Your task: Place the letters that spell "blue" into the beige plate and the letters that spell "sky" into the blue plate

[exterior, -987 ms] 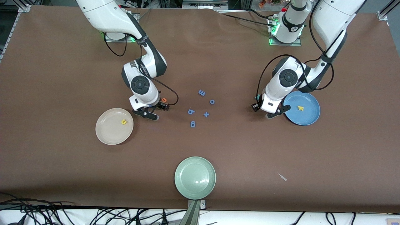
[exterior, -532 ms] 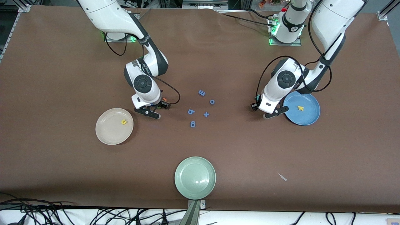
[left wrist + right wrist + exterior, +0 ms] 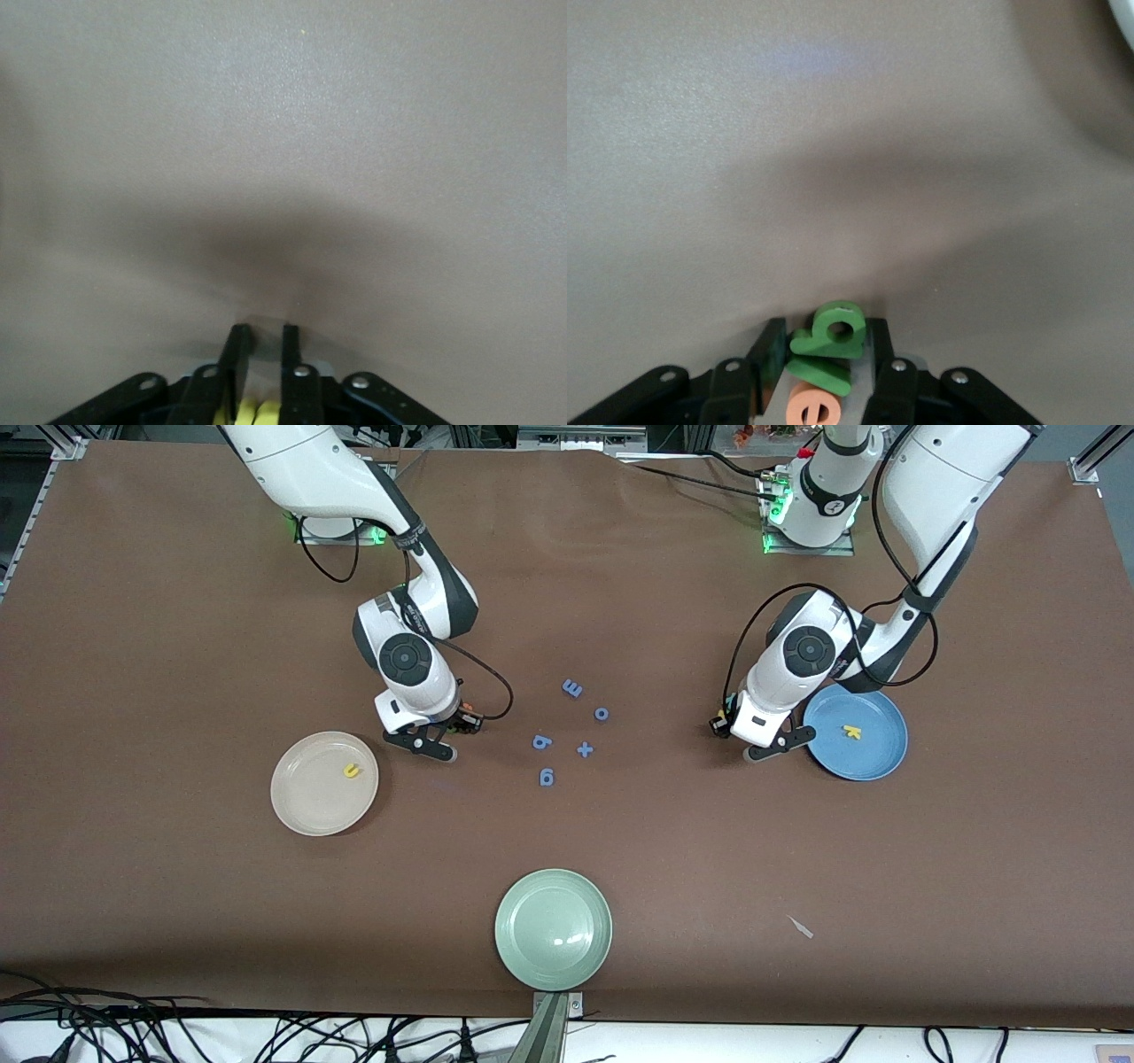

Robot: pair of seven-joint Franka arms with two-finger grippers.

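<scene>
1. The beige plate point(image 3: 279, 793) lies in the middle band of the frame, toward the right arm's end of the counter. It holds only the yellow u point(image 3: 352, 771), so one of the four "blue" letters is home.
2. The right hand point(image 3: 434, 744) is low over the bare counter, between the beige plate and the frame's centre. Its wrist view shows the fingers pressed in on the green b point(image 3: 833, 332). A darker green piece point(image 3: 819, 374), probably the l, and the orange e point(image 3: 815, 407) lie between them too. These three have yet to reach the plate.
3. The blue letters and symbols point(image 3: 542, 741) lie scattered at the frame's centre and are not wanted.
4. The pale green plate point(image 3: 509, 948) sits at lower centre and has no part in the task.
5. The left hand point(image 3: 766, 748) is low over the counter, just beside the blue plate point(image 3: 897, 753). It is narrowed onto a yellow letter point(image 3: 252, 412), likely the s.
6. The blue plate holds the yellow k point(image 3: 851, 732) alone. The y is likely the teal piece that shows in part at the left hand. By my count two of the seven letters are placed.
</scene>
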